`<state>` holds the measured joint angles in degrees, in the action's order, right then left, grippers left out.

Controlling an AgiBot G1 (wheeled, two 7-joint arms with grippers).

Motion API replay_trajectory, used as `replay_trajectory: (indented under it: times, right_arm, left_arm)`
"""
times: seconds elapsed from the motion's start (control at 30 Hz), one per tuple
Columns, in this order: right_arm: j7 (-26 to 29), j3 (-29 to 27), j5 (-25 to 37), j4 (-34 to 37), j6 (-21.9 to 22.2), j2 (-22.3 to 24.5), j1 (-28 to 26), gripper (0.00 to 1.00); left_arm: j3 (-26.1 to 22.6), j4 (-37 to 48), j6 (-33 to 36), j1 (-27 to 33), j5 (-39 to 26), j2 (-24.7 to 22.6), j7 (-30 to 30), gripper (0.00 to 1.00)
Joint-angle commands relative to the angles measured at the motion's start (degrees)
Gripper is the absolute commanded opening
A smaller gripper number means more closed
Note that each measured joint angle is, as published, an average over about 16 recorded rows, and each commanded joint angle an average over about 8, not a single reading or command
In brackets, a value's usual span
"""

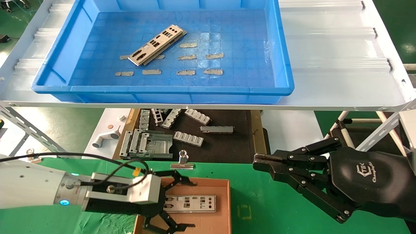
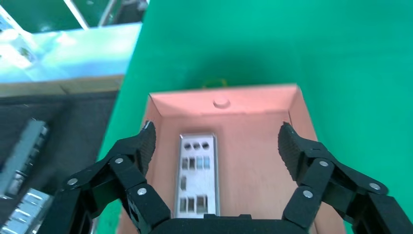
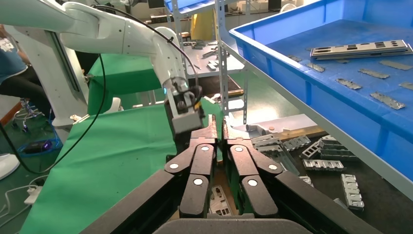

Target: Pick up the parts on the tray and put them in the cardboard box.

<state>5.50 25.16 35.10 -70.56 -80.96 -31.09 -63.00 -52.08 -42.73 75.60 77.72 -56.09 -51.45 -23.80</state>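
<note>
A silver punched plate (image 1: 158, 45) lies at an angle on the floor of the blue tray (image 1: 162, 91); it also shows in the right wrist view (image 3: 360, 48). Another plate (image 1: 201, 203) lies flat in the cardboard box (image 1: 224, 195). My left gripper (image 1: 192, 204) is open and empty just above that plate; in the left wrist view the gripper (image 2: 216, 131) spans the box (image 2: 253, 105) with the plate (image 2: 197, 173) below, untouched. My right gripper (image 1: 258, 162) is shut and empty, parked to the right of the box; in its own view (image 3: 219, 122) the fingers meet.
The tray sits on a white ridged shelf panel (image 1: 341, 65). Below it a black mat (image 1: 227, 146) holds several grey ribbed pieces (image 1: 188, 138). A binder clip (image 1: 182, 161) stands just behind the box. The box rests on green cloth (image 1: 260, 208).
</note>
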Motion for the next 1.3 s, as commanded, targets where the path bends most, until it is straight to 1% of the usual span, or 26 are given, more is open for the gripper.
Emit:
replay_trajectory:
  times: [0.03, 1.3]
  right_arm:
    - [0.0, 0.0, 0.0, 0.0, 0.0, 0.0, 0.0, 1.0]
    - [0.0, 0.0, 0.0, 0.0, 0.0, 0.0, 0.0, 1.0]
  left_arm:
    - [1.23, -1.02, 0.2, -0.53, 0.45, 0.5, 1.15, 1.0]
    - [26.49, -22.66, 7.38, -11.86, 10.44, 12.06, 25.37, 1.0]
